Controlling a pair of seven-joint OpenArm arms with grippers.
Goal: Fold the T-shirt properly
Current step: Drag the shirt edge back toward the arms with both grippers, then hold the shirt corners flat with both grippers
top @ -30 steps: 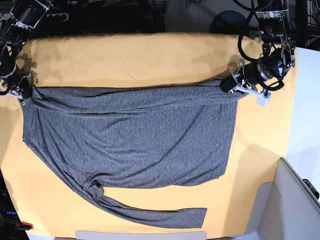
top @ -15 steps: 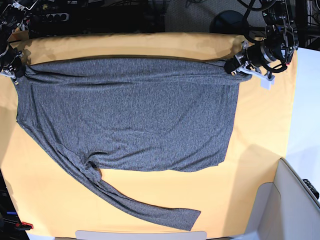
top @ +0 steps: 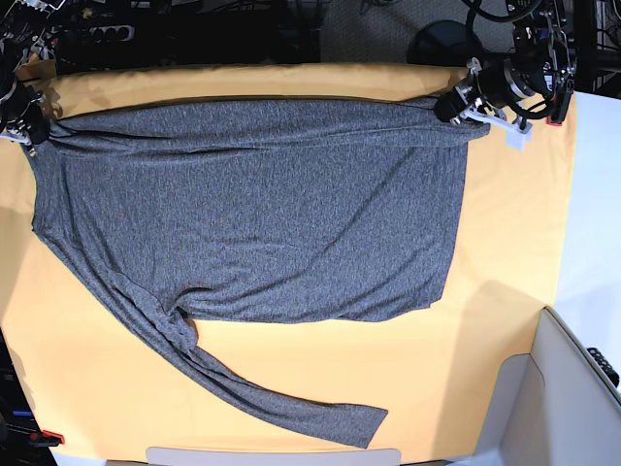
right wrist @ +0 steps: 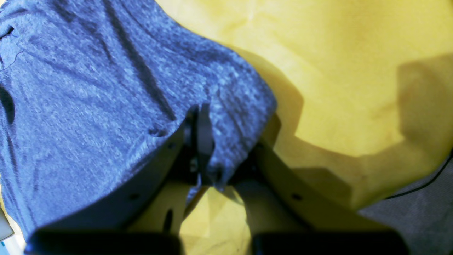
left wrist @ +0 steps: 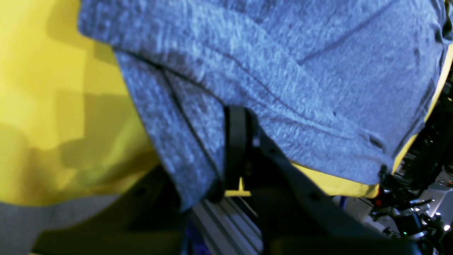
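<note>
The heather-grey T-shirt point(top: 252, 209) lies spread over the yellow-orange table cloth, with one long sleeve point(top: 281, 403) trailing to the front. My left gripper point(top: 448, 107) is shut on the shirt's far right corner; in the left wrist view the fingers point(left wrist: 236, 148) pinch the grey cloth point(left wrist: 283, 71). My right gripper point(top: 29, 131) is shut on the far left corner; in the right wrist view the fingers point(right wrist: 200, 141) pinch a fold of the shirt point(right wrist: 88, 88). The far edge is stretched taut between both grippers, near the table's back edge.
The yellow-orange table cloth point(top: 505, 252) covers the table. A white-grey panel point(top: 572, 388) stands at the front right. Dark equipment and cables point(top: 194, 29) sit behind the table's back edge. A pale strip point(top: 272, 456) lies at the front edge.
Both grippers have pulled the shirt's far edge away toward the back of the table. The shirt body has slid back and spread flatter; the sleeve's cuff stayed near the front edge.
</note>
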